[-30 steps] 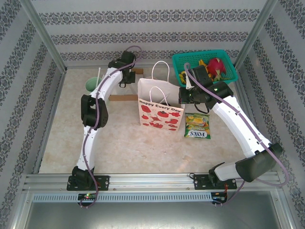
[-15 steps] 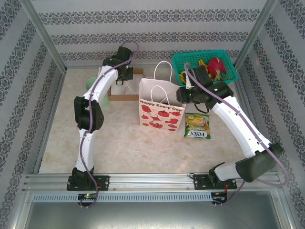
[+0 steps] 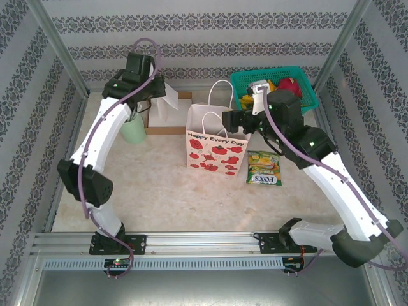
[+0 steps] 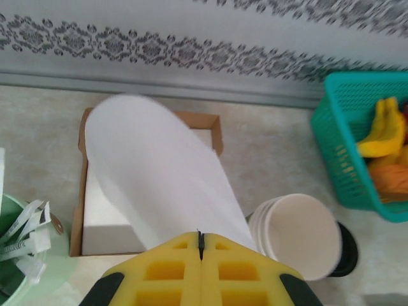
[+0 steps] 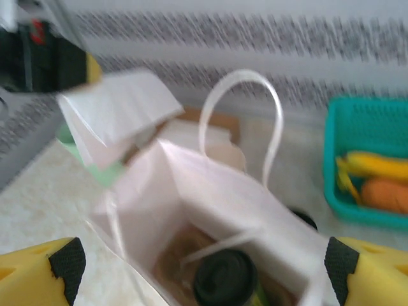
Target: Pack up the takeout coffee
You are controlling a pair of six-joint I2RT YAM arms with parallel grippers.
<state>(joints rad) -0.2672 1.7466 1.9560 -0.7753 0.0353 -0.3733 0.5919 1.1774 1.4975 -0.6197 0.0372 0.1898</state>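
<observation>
- Inside the bag (image 5: 191, 191), the coffee (image 5: 224, 278) is sitting, seemingly upright.
- Right gripper (image 3: 228, 118), shut before, is hanging wide open above it, empty.
- Left gripper (image 4: 199, 241) is pinching a white sheet (image 4: 159, 178), lifted higher now.

Matt paper bag (image 3: 215, 150), thin matt paper sheet (image 4: 159, 178), smooth plastic lid (image 5: 224, 277), plastic mesh basket (image 4: 335, 146).

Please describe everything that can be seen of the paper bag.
The bag is white paper with red fruit prints and the words Happy Every Day on its front. It has two white loop handles. It stands upright and open near the middle of the table. Inside, at the bottom, stands the coffee, its black lid up.
</observation>
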